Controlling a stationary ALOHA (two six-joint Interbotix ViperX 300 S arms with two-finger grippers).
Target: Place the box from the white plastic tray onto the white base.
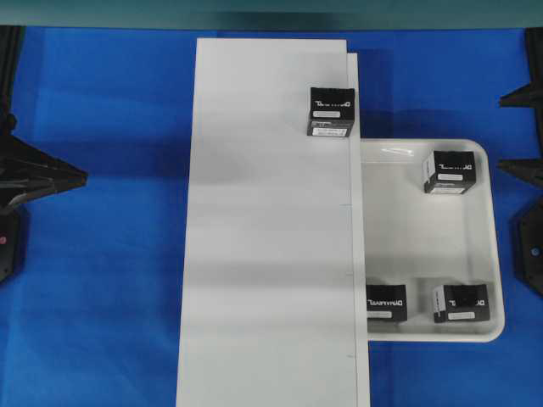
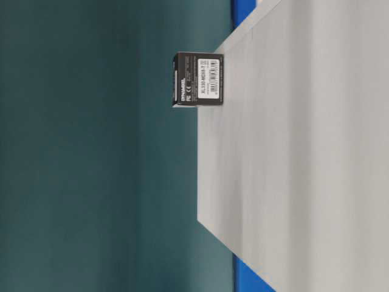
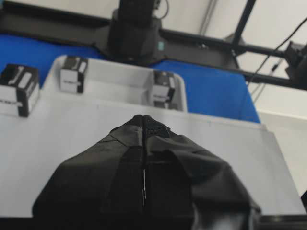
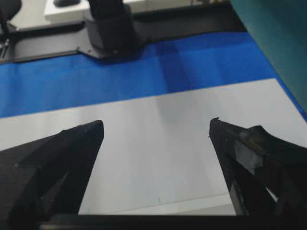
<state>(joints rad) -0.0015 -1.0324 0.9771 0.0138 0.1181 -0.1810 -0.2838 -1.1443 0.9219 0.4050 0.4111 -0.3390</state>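
While the box (image 1: 331,110) sits on the white base (image 1: 263,254), right jaws gape, left jaws pressed together, both well apart.

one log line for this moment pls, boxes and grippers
small black cuboid box on long flat white base | three black boxes in glossy white tray | left gripper shut, empty | right gripper open, empty

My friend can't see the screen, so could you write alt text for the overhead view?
One small black box sits at the far right edge of a long white base, while three more boxes stay in the white plastic tray beside it, on a blue table. Nothing holds any box.
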